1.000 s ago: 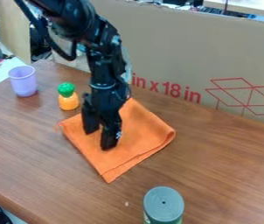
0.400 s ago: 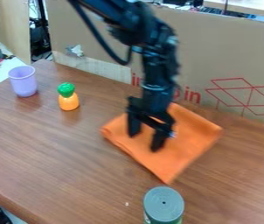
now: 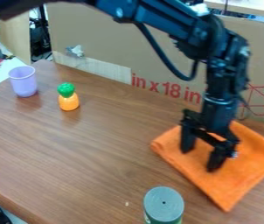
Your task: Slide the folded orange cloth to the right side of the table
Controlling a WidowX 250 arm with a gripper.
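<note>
The black gripper [image 3: 198, 162] hangs at the right of the table, its two fingers apart and their tips down on the folded orange cloth [image 3: 248, 162]. Between the fingers only flat cloth shows. The cloth lies on the wooden table with one corner pointing to the front edge, and the gripper covers part of its left half.
A purple cup [image 3: 23, 82] stands at the back left, with a green-topped orange pineapple toy [image 3: 68, 97] to its right. A can with a grey lid [image 3: 163, 204] is at the front. A cardboard sheet [image 3: 158, 52] walls off the back.
The gripper has moved a long way to the right, and the orange cloth has slid along beneath it. The cup, the pineapple toy and the can have stayed put.
</note>
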